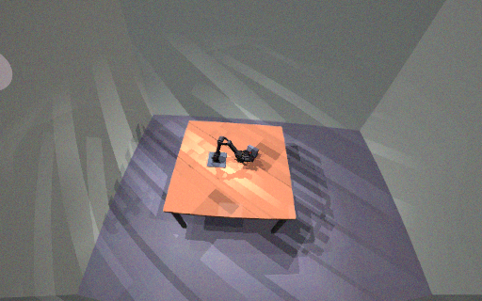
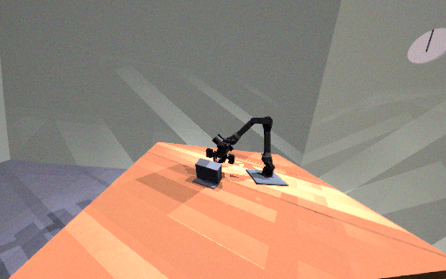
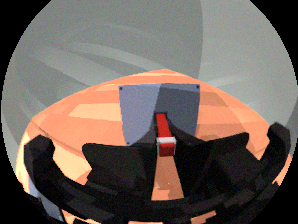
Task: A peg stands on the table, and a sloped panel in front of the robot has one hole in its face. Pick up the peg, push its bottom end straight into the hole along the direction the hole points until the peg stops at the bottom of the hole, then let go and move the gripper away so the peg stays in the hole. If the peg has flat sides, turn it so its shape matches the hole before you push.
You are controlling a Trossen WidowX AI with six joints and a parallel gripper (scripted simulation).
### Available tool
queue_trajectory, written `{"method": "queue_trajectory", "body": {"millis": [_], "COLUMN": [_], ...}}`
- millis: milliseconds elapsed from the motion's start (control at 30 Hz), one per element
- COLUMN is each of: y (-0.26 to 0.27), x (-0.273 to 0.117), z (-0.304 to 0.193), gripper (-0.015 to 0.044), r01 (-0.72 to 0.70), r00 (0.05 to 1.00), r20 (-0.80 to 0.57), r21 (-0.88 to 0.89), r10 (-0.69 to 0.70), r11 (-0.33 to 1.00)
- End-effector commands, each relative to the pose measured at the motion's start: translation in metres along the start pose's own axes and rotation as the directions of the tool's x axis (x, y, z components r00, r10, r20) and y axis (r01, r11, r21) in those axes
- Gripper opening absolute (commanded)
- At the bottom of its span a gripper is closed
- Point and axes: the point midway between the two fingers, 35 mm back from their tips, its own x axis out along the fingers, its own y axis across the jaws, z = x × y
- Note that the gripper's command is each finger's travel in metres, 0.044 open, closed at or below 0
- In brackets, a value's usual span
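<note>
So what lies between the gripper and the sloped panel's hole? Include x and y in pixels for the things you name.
The red peg [image 3: 162, 126], shut in the gripper [image 1: 249, 156] [image 2: 219, 159] [image 3: 162, 128], spans that stretch in the wrist view, its far end overlapping the dark hole [image 3: 156, 115]. Whether it has entered, I cannot tell.

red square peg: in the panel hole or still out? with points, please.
Cannot tell for sure: in the wrist view the red square peg's [image 3: 162, 127] far end meets the dark hole in the grey sloped panel [image 3: 137, 107], entry depth hidden.

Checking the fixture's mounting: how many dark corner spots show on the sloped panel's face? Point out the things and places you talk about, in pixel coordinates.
3 on the sloped panel [image 1: 253, 150] [image 2: 209, 165] [image 3: 137, 107]: upper left [image 3: 120, 88], upper right [image 3: 198, 87], lower left [image 3: 128, 143]. The tool [image 1: 249, 156] [image 2: 219, 159] [image 3: 162, 128] may hide another, lower right.
</note>
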Motion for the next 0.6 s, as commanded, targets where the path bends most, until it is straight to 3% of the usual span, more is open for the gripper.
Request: {"method": "queue_trajectory", "body": {"millis": [0,567], "y": [0.000,0.001], "x": [0.003,0.013], "z": [-0.002,0.000], "gripper": [0.0000,0.0000], "r01": [0.001,0.001], "r00": [1.000,1.000], "r20": [-0.004,-0.003], "r21": [0.008,0.008], "r10": [-0.001,-0.001], "r11": [1.000,1.000]}}
